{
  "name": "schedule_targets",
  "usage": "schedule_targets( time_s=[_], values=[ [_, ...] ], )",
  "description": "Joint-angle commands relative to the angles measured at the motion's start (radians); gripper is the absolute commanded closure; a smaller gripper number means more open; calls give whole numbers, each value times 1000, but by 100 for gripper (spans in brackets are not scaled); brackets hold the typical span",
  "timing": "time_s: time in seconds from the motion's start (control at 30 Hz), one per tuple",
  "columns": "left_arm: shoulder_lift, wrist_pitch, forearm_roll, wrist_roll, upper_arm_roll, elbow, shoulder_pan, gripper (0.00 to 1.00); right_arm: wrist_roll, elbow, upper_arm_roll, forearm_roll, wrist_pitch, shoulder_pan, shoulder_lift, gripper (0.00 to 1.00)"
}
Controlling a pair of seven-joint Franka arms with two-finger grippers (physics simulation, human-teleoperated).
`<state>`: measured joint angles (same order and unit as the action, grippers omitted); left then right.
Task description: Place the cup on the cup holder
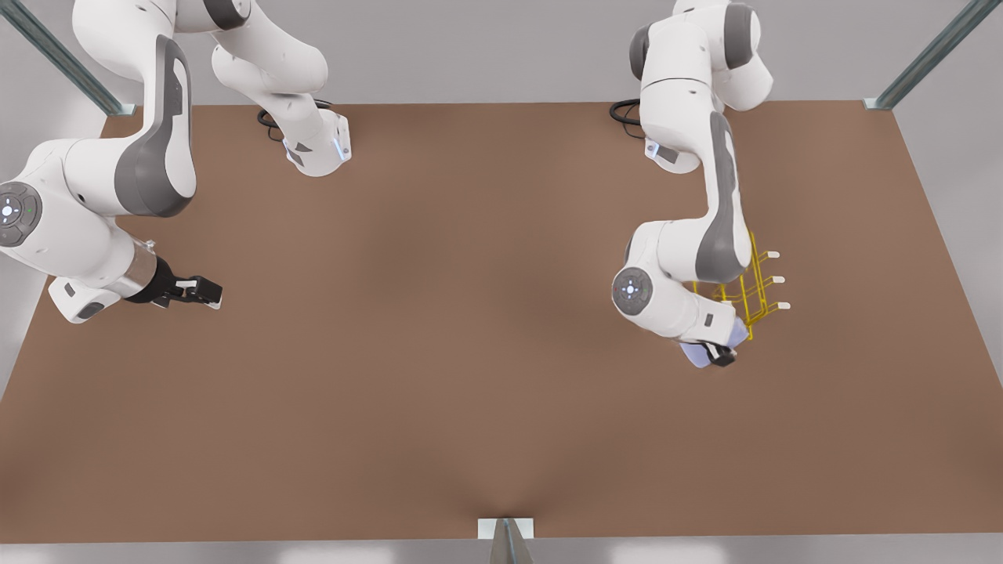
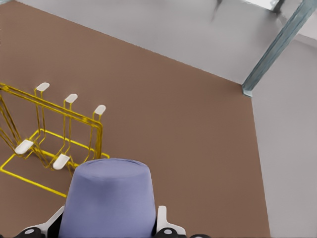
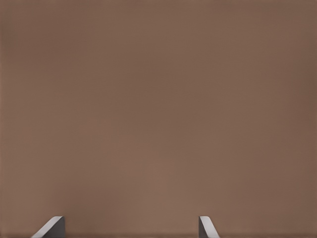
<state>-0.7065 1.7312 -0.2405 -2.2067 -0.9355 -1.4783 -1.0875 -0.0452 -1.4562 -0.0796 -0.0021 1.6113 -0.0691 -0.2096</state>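
The lavender-blue cup (image 1: 695,354) is held off the table, with my left gripper (image 1: 717,354) shut on it, at the front view's right. In the left wrist view the cup (image 2: 111,198) fills the space between the fingers (image 2: 162,220) of the left gripper (image 2: 106,227). The yellow wire cup holder (image 1: 754,301) stands just behind the cup, partly hidden by the arm. Its white-capped prongs (image 2: 70,98) are bare. My right gripper (image 1: 200,291) waits open at the front view's left. Nothing lies between the fingertips of the right gripper (image 3: 130,227).
The brown table (image 1: 439,329) stretches between the two arms. Both arm bases (image 1: 317,149) sit at the back edge. Metal frame posts (image 2: 277,44) stand at the table corners, and the table's edge runs well beyond the cup holder.
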Motion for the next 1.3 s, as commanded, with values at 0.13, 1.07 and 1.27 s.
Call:
schedule_targets(
  time_s=[0.13, 1.07, 1.27],
  values=[
    [-163, -122, -36, 544, -232, -123, -189, 44, 1, 0, 0, 1, 7, 0, 1, 0],
    [-352, 154, -103, 105, -281, -441, -347, 42, 7, 0, -22, -1, 41, -1, -10, 0],
    [-372, 140, -71, 107, -282, -462, -391, 42, 7, 0, -22, -1, 42, -1, -11, 0]
  ],
)
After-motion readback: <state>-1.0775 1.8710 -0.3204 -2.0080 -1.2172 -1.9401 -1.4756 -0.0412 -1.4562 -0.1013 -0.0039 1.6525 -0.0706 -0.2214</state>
